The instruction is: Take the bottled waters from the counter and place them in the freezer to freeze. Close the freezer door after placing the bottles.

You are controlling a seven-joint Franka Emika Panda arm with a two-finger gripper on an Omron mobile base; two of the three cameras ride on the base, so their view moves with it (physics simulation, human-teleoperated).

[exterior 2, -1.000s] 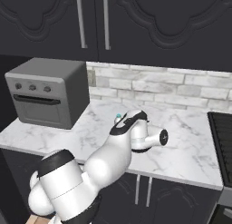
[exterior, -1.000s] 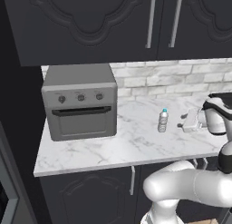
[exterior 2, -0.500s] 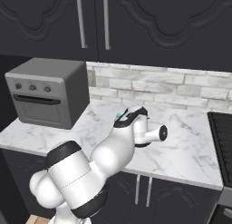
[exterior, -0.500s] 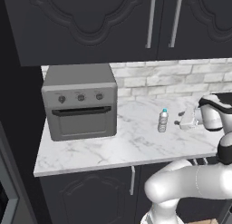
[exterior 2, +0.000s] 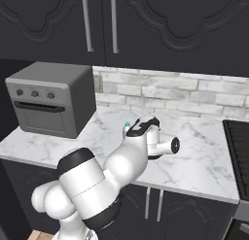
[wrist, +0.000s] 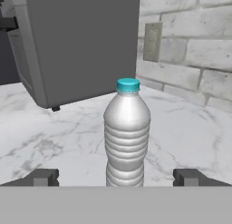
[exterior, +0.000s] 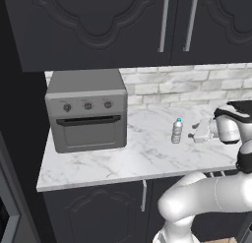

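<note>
Bottled water [wrist: 127, 130] upright on counter [exterior: 123, 156], ahead of spread fingertips [wrist: 43, 177] (hand view).

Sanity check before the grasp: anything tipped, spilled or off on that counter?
Nothing stands out. The small clear ribbed plastic bottle with a teal cap stands upright on the white grey-veined marble counter, capped, no spill around it. The grey toaster oven sits square with its door shut. The gripper has its jaws spread wide, still short of the bottle.

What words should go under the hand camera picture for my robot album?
An open gripper faces a clear ribbed plastic bottle with a teal cap, standing upright on the white marble counter beside a grey toaster oven.
</note>
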